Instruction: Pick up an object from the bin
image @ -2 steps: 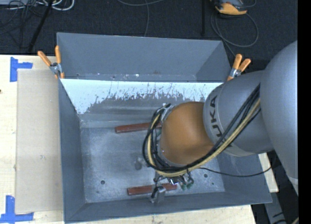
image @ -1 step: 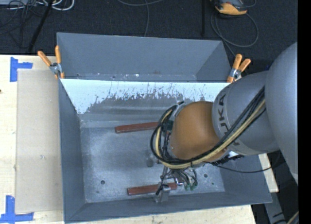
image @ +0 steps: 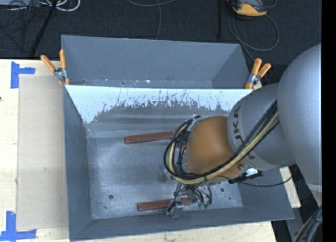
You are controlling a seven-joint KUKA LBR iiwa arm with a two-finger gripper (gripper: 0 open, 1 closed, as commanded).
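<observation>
Near the bottom of the frame a flat brown stick (image: 155, 205) lies on the floor of the bin (image: 76, 146). Its long axis runs almost left to right across the frame. Its right end reaches the jaws, which sit low over the floor at lower centre, so the stick stretches leftward away from them and points at the bin's left wall. Cables at the wrist hide the tips, so I cannot tell whether the jaws are apart, together or clamped on the stick. As I judge it, any grip would fall on that right end, across the narrow width. Above them is the orange wrist cover (image: 207, 144). Farther up, a second brown stick (image: 148, 138) lies well apart and roughly parallel.
</observation>
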